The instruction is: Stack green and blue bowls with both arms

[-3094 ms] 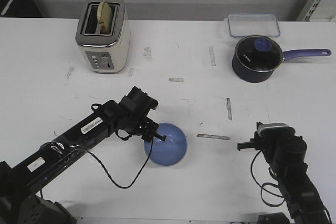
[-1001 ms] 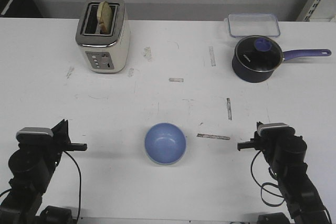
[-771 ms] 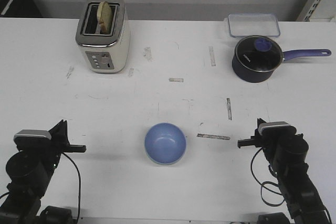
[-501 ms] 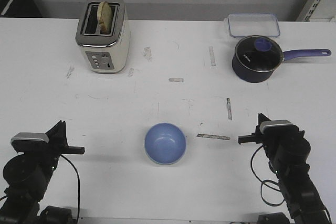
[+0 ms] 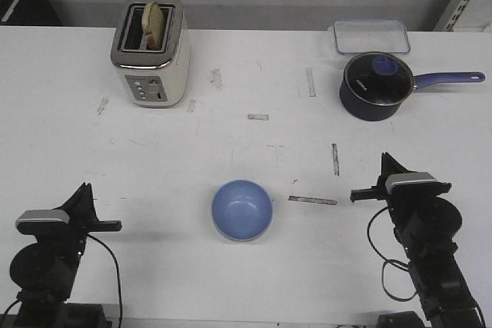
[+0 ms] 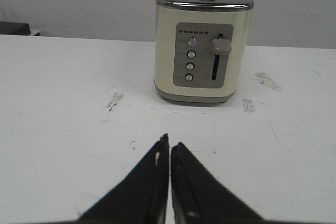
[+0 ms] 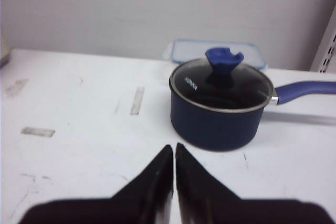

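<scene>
While both arms sit folded back at the near edge, the white table (image 5: 254, 74) takes up nearly everything in sight, its top scuffed and marked with short strips of tape. Next in size are the two arms themselves: the left arm is tucked at the near left corner with the left gripper (image 6: 169, 153) pointing out over bare tabletop, and its wrist view shows the two black fingers pressed together with only a hairline between them, holding nothing. The right arm sits at the near right corner, and the right gripper (image 7: 174, 153) is likewise closed up tight and empty. A cream toaster (image 5: 151, 51) stands at the far left of the table with a slice of bread (image 5: 154, 22) sticking up from one slot; the left wrist view looks straight at its dial-and-lever end. At the far right sits a dark navy saucepan (image 5: 373, 86) with a glass lid and a long handle pointing right, and just behind it lies a clear plastic container (image 5: 370, 36). The blue bowl (image 5: 242, 210) rests upright on the table toward the near edge, roughly midway between the two arms and well apart from both. A thin pale rim shows along its near underside, which may be the green bowl nested beneath it, though I cannot tell for certain. A strip of tape (image 5: 312, 200) lies just to its right.
</scene>
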Available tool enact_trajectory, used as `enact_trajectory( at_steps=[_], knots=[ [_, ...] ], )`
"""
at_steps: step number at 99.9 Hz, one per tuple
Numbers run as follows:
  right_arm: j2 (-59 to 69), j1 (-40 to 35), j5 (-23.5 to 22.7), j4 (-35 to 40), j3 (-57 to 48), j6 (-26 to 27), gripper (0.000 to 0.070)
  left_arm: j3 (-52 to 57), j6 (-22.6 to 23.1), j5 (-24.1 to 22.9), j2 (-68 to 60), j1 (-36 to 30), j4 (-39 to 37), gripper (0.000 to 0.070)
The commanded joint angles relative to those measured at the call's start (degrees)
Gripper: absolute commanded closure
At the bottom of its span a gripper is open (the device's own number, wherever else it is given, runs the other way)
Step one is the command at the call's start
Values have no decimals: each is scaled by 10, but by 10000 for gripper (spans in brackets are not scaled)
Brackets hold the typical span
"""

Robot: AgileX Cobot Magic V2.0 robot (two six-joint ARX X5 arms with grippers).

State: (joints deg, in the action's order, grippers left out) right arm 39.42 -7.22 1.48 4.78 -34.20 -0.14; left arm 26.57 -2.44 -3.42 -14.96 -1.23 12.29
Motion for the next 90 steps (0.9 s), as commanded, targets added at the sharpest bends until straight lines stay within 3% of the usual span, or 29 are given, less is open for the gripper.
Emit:
enact_trajectory(
  at_steps=[1,37,90],
  knots=[
    [4,-2,1,-14,-3,3,700,-43,5,4,24,7,-41,699],
    [4,-2,0,-22,-3,3,700,-259,5,5,148,9,-167,698],
    [3,-2,0,-25,-4,3,700,-259,5,19,147,9,-154,698]
  ],
)
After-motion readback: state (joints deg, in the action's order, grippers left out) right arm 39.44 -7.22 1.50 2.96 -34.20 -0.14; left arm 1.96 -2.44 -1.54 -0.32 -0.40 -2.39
